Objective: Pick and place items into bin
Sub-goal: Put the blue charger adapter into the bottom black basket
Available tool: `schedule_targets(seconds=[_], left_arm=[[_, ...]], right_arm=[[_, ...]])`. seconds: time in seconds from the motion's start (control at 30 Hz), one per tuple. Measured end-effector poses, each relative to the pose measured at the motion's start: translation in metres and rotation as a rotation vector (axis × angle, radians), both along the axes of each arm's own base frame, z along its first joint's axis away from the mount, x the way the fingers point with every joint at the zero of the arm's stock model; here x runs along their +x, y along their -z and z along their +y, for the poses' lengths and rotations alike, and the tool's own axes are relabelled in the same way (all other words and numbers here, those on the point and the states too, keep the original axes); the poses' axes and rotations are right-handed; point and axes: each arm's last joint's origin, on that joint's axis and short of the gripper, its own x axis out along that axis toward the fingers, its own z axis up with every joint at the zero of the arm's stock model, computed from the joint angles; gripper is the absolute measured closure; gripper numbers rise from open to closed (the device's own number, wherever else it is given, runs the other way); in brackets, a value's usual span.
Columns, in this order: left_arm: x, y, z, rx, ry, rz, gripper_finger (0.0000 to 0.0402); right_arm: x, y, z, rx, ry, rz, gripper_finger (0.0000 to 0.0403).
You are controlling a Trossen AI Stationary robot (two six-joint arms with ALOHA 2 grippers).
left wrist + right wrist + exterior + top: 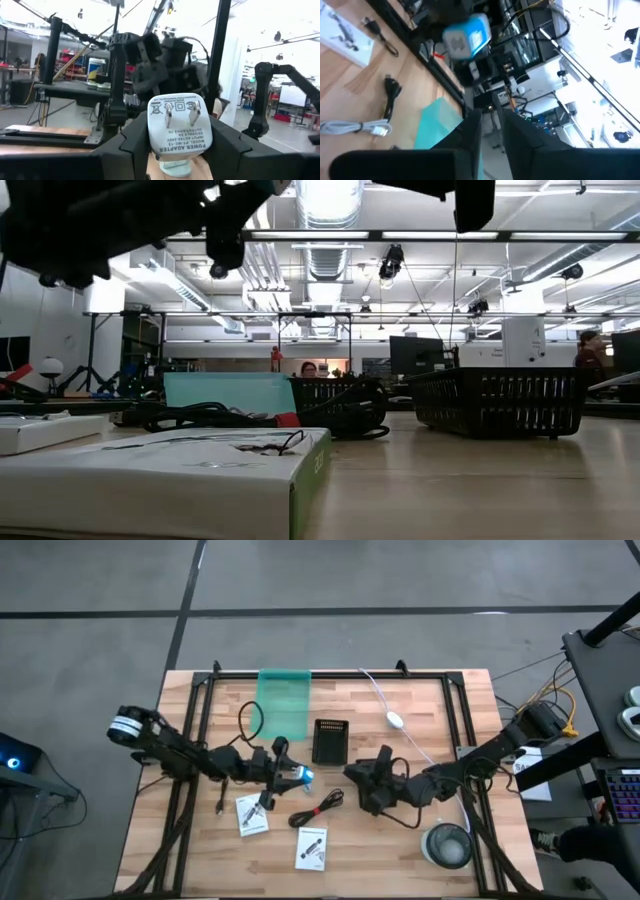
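My left gripper (297,778) hovers over the table's middle, shut on a white power adapter with a blue side (180,132), which also shows in the right wrist view (467,37). My right gripper (358,780) faces it from the right with a narrow gap between its fingers (491,131), holding nothing. A small black bin (330,740) stands just beyond both. Two white packets (252,813) (312,848) and a red-black coiled cable (318,808) lie flat on the near half. A black cable (250,720) lies beside a green sheet (285,705). My left gripper pinches the power adapter by the two sides of its body (152,137), one finger on each side. The fingers come roughly level from the table's left. The face with the two prongs (181,116) points back toward the wrist, away from the right gripper. The adapter is lifted clear of the table.
A white oval on a white cord (395,720) lies right of the bin. A round clear container (447,845) stands at the near right. A black frame (200,690) runs along the table's edges. In the low view a white packet (160,470) fills the foreground.
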Motion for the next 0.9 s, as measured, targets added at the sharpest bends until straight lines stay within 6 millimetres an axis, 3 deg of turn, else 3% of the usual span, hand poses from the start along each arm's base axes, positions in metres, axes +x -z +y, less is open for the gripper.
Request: schedule_targets(seconds=[0.23, 0.47, 0.67, 0.9], left_arm=[[0.016, -0.002, 0.004, 0.011, 0.011, -0.022, 0.0270], [0.034, -0.014, 0.002, 0.011, 0.021, -0.072, 0.0270], [0.054, -0.029, 0.000, 0.012, 0.018, -0.131, 0.0270], [0.070, -0.035, 0.005, 0.012, 0.011, -0.157, 0.0270]], right_arm=[[0.005, -0.008, 0.006, -0.022, -0.163, -0.004, 0.0238], [0.013, -0.013, 0.002, -0.034, -0.143, -0.012, 0.0148], [0.018, -0.023, 0.002, -0.064, -0.137, -0.031, 0.0123], [0.021, -0.034, 0.002, -0.075, -0.130, -0.053, 0.0126]])
